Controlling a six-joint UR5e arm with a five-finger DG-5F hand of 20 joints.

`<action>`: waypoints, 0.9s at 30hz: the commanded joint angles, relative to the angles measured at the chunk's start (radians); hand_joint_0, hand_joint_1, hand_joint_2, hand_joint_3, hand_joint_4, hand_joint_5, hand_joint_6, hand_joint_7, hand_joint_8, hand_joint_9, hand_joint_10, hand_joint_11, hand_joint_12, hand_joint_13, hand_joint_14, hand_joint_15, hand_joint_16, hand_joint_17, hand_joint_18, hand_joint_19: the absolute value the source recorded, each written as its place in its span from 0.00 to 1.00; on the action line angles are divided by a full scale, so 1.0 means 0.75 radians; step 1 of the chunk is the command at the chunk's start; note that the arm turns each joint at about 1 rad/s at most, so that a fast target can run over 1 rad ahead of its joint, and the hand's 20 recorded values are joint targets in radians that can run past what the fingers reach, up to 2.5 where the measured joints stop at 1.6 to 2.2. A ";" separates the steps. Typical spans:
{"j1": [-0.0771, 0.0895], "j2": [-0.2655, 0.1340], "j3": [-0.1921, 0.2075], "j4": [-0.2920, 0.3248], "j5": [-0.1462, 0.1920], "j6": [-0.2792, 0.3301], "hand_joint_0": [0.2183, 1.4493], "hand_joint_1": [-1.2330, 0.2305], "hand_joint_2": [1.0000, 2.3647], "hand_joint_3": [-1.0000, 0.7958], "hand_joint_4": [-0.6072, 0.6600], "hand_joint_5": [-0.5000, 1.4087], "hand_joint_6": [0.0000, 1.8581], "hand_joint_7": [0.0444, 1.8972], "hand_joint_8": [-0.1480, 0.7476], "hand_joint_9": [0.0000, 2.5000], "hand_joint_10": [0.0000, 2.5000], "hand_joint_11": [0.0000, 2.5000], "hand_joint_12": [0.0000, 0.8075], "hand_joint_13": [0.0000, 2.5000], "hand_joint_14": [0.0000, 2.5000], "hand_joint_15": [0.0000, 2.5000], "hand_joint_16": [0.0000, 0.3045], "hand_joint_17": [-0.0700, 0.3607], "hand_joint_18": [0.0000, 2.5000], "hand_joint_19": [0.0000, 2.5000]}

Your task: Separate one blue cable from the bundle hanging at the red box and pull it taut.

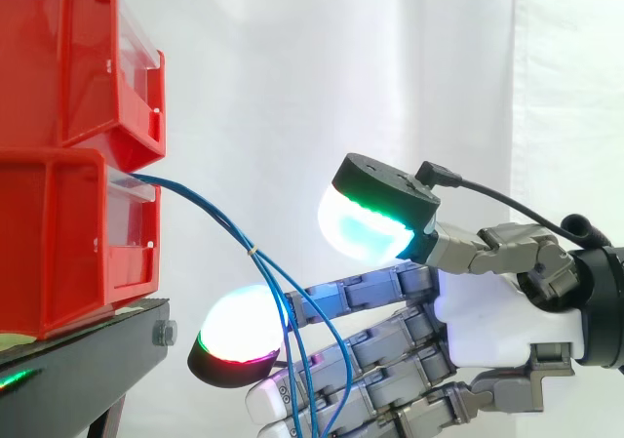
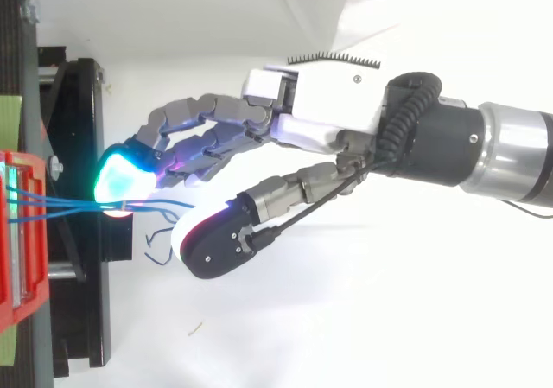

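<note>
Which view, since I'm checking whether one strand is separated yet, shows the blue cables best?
The side view: the blue cables leave the lower red bin as a bunch, then fan into single strands across the hand's fingers. The top view shows them foreshortened, running from the bin to a glowing fingertip.

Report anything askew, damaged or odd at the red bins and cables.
Nothing stands out. The blue cables leave the stacked red bins as one bundle and hang past the fingers of the open hand; the bins sit level on the black stand.
</note>
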 commanded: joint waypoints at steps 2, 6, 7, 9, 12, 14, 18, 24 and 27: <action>0.000 0.001 0.001 0.011 -0.025 0.003 0.28 0.39 0.00 0.28 0.66 0.17 0.27 0.40 0.49 0.24 0.00 0.14 0.45 0.22 0.00 0.09 0.15 0.39 0.21 0.20; -0.002 0.001 0.001 0.013 -0.023 0.019 0.28 0.39 0.00 0.28 0.66 0.17 0.27 0.40 0.49 0.25 0.00 0.14 0.45 0.22 0.00 0.09 0.14 0.39 0.21 0.20; -0.004 0.001 0.003 0.011 -0.025 0.023 0.28 0.39 0.00 0.28 0.67 0.17 0.27 0.40 0.49 0.25 0.00 0.15 0.45 0.22 0.00 0.09 0.14 0.39 0.21 0.20; -0.006 -0.002 0.003 0.009 -0.027 0.025 0.28 0.39 0.00 0.28 0.67 0.18 0.27 0.41 0.49 0.25 0.00 0.15 0.45 0.22 0.00 0.09 0.14 0.39 0.21 0.20; -0.006 0.001 0.001 0.009 -0.029 0.025 0.29 0.39 0.00 0.29 0.68 0.18 0.27 0.42 0.49 0.25 0.00 0.15 0.45 0.22 0.00 0.09 0.14 0.39 0.21 0.20; -0.008 -0.002 0.001 0.011 -0.029 0.025 0.30 0.38 0.00 0.31 0.67 0.18 0.27 0.43 0.49 0.25 0.00 0.15 0.45 0.22 0.00 0.09 0.14 0.38 0.21 0.20; -0.006 0.001 0.003 0.015 -0.029 0.029 0.32 0.38 0.00 0.32 0.68 0.18 0.27 0.45 0.49 0.26 0.00 0.15 0.44 0.22 0.00 0.09 0.14 0.38 0.21 0.20; -0.006 0.001 0.009 0.025 -0.029 0.033 0.32 0.38 0.00 0.32 0.68 0.19 0.27 0.47 0.48 0.26 0.00 0.16 0.44 0.22 0.00 0.09 0.14 0.38 0.21 0.20; 0.000 0.001 0.017 0.033 -0.036 0.033 0.32 0.38 0.00 0.33 0.67 0.19 0.27 0.48 0.48 0.26 0.00 0.16 0.44 0.23 0.00 0.09 0.14 0.38 0.21 0.20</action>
